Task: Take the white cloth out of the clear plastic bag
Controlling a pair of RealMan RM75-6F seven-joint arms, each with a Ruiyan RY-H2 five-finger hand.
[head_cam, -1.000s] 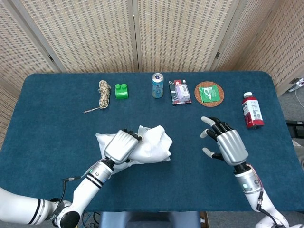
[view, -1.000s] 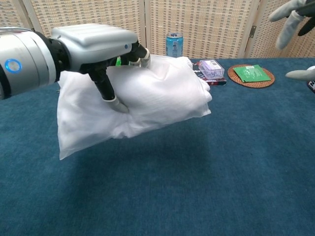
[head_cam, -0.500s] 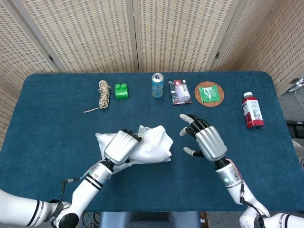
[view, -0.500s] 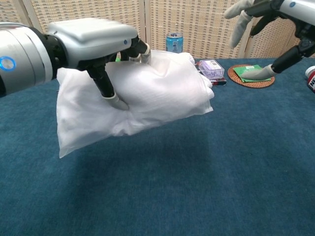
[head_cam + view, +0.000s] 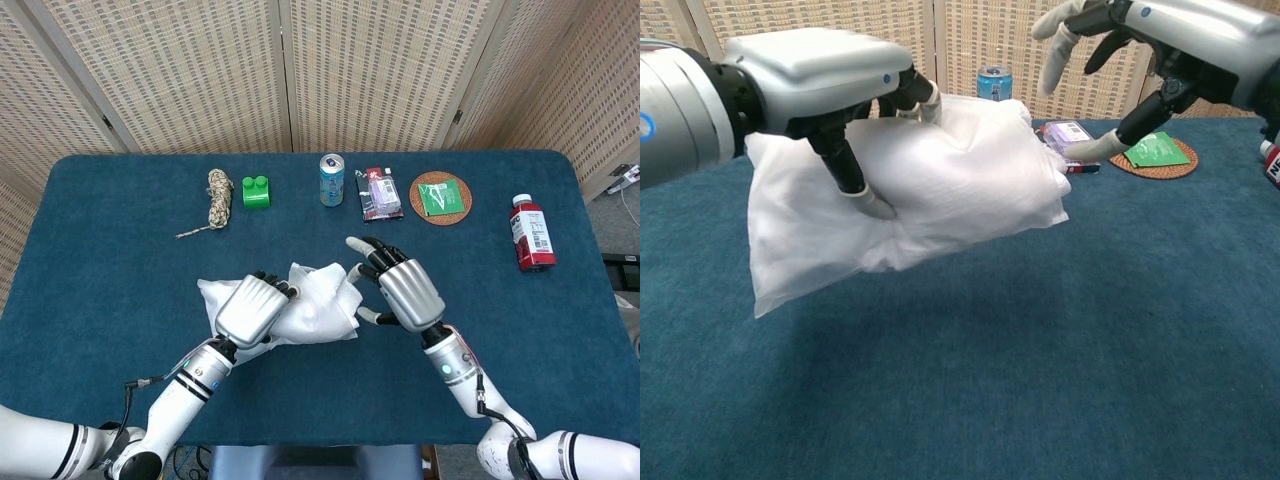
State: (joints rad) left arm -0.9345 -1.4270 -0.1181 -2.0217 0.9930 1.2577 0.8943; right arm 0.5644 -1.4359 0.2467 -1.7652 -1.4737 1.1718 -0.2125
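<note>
Right hand (image 5: 402,290) has swung in across the blue-covered desk (image 5: 120,250) from well out on the right side; a second ago it hung apart, near the white-capped bottle (image 5: 531,232), and now it sits just beside the right end of the bundle, fingers spread wide and holding nothing. In the chest view its thumb tip reaches toward the bundle's right edge; contact cannot be confirmed, it looks just short of touching. Left hand (image 5: 245,308) unchanged in role: it grips the clear plastic bag with the white cloth inside (image 5: 940,190) from above, fingers over the top and thumb pressed into the near side, holding it lifted clear of the desk, with a shadow on the cloth cover beneath it. The bundle has risen slightly and tipped a little since a second ago, left corner hanging low. White cloth is entirely inside the bag; no part visibly pulled out, and the bag's opening cannot be made out from either view. Judgement: the approach phase is ending; the free hand is set up to take hold of the right end, presumably where the mouth of the bag lies, while the other hand anchors it. Extraction itself not yet begun. Back-row items, blue can (image 5: 331,180) among them, untouched.
</note>
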